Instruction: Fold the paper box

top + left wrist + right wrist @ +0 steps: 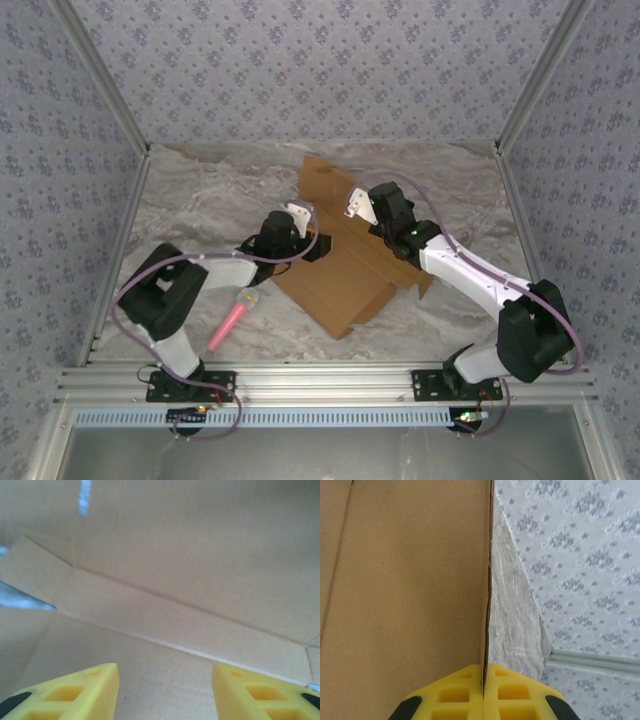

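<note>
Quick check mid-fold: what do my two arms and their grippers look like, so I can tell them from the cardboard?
The left arm and right arm both have white links between black joint housings, with a mauve cable looping along each. The left gripper and right gripper have yellow wedge-shaped fingers with rectangular cut-outs and black patches further back.

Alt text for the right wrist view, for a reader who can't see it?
The right arm's yellow fingers are pinched shut on the edge of the brown paper box, its flat panel at left. At right are the marbled table and the floral-patterned wall.
</note>
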Controlling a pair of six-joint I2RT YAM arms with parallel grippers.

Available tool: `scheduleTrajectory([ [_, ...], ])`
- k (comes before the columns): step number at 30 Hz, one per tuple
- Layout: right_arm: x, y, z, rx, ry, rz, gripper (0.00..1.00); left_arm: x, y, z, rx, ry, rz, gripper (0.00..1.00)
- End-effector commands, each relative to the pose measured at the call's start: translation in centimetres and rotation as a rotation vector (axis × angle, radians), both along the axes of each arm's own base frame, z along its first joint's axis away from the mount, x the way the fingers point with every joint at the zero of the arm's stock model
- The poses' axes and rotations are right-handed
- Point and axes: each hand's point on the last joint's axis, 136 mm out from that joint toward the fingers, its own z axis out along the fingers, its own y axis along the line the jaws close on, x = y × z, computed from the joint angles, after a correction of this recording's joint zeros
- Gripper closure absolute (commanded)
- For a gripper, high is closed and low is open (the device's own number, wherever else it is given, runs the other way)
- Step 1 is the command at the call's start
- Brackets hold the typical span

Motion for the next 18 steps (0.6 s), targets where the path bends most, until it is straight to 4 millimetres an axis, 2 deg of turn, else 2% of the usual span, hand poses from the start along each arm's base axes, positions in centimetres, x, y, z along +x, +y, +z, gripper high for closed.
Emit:
scheduleTrajectory([
  [1, 0.5, 1.4, 2.3, -0.018, -0.097, 0.129, 1.00, 1.0, 3.7, 1.8, 0.000, 0.014, 0.127, 0.47],
  [4, 0.4, 1.6, 2.2, 0.023, -0.051, 0.188, 1.00, 1.6, 5.4, 4.2, -0.078, 0.035, 0.142, 0.45],
  [8, 0.1, 1.8, 2.3, 0.083, -0.002, 0.246, 1.00, 2.4, 6.2, 8.0, -0.187, 0.061, 0.100, 0.40],
  [13, 0.1, 1.3, 2.5, 0.129, 0.033, 0.260, 1.00, 3.2, 5.6, 11.9, -0.203, 0.035, 0.044, 0.34],
  [18, 0.1, 1.5, 2.7, 0.131, 0.032, 0.270, 1.00, 4.8, 4.6, 13.4, -0.176, 0.049, 0.020, 0.32],
])
